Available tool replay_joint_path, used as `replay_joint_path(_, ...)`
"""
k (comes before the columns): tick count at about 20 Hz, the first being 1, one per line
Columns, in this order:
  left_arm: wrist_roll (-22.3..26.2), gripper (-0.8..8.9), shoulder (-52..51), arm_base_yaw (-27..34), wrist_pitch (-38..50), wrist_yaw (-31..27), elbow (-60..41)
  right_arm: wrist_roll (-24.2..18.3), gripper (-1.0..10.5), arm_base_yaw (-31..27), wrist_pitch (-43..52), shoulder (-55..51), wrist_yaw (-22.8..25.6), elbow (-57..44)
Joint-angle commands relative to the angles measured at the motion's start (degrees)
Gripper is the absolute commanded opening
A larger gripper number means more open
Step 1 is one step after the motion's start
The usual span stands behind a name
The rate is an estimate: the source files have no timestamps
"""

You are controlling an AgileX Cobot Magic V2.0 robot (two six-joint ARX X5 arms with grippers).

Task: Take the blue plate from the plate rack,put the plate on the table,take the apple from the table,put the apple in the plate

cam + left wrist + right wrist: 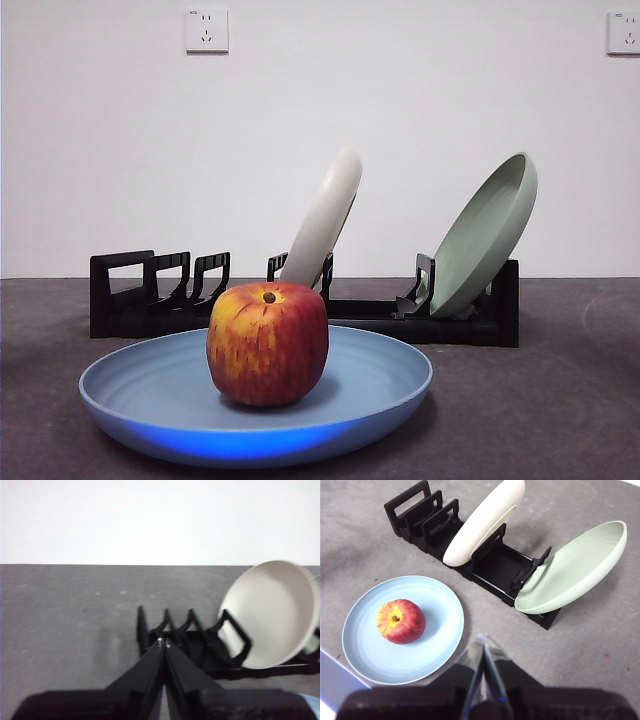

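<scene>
Two plates were left in the plate rack (470, 550), a cream-white plate (485, 522) leaning in a middle slot and a sage-green plate (575, 570) tilted at the far end, while the blue plate (385, 385) lay flat on the counter (560, 400) just in front of the rack. The apple (268, 343) sat upright in that plate, a little off centre, stem dimple on top. By my reading every step of the task looked done, so the next move called only for the arms to stand clear and disturb nothing. The left hand (163, 642) hovered by the rack's vacant dividers with its black jaws pressed together and nothing between them; the right hand (483, 640) hung above the counter beside the blue plate's rim, jaws likewise closed and holding nothing. The blue plate was matte, round and shallow, with a raised rim and faint concentric rings. The apple was red streaked with yellow, smooth-skinned and slightly blocky. The rack was long, low black plastic with upright loop-shaped dividers, and the counter was dark grey, matte and faintly textured.
</scene>
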Motion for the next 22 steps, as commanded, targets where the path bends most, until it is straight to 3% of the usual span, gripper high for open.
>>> replay_joint_path(1, 1.0, -0.03, -3.3, 4.5, 2.3, 1.9, -6.1, 0.6, 0.0, 0.0, 0.4, -0.1, 0.2, -0.2)
replay_joint_path(9, 0.9, -0.03, -12.8, 11.9, 2.1, 2.0, -16.8, 0.6, 0.0, 0.0, 0.4, -0.1, 0.2, -0.2)
replay_joint_path(15, 0.7, -0.03, -17.4, 12.3, -4.9, 0.4, -17.9, 0.6, 0.0, 0.0, 0.4, -0.1, 0.2, -0.2)
replay_joint_path(22, 0.9, -0.03, -18.5, 12.2, -4.3, 0.4, -17.9, 0.6, 0.0, 0.0, 0.4, -0.1, 0.2, -0.2)
